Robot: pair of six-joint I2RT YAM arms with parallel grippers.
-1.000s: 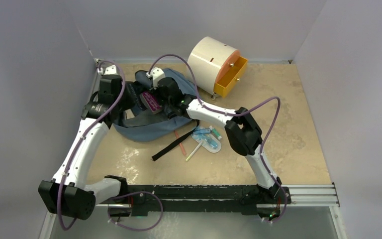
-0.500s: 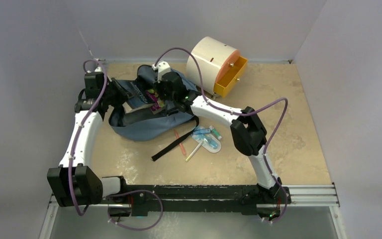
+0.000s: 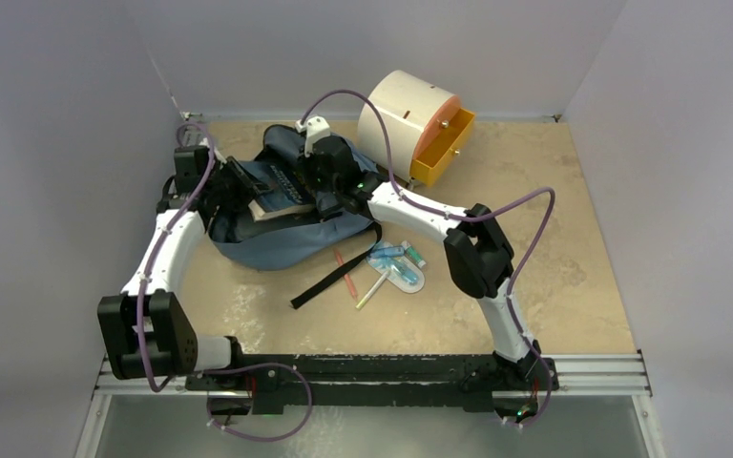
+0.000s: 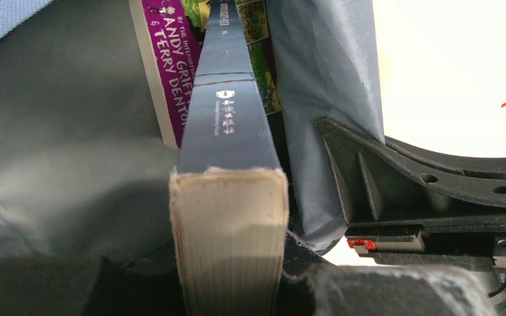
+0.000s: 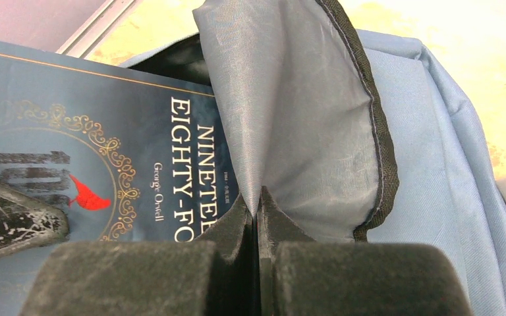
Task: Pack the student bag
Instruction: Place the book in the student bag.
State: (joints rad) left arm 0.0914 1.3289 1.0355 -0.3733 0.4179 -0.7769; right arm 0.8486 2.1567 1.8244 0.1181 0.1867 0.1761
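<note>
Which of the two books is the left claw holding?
The dark blue Nineteen Eighty-Four, gripped at its page edge; the purple-spined book lies beside it inside the student bag.

White arms (image 3: pixel 167 250) with black joints (image 3: pixel 477 260), black padded fingers (image 5: pixel 138 276), purple cables (image 3: pixel 336 93).

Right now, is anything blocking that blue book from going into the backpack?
Nothing visible does. The right claw pinches the student bag by its flap, holding the mouth open, and the Nineteen Eighty-Four book is partway in. A purple book inside seems to lie alongside, not across its path.
</note>
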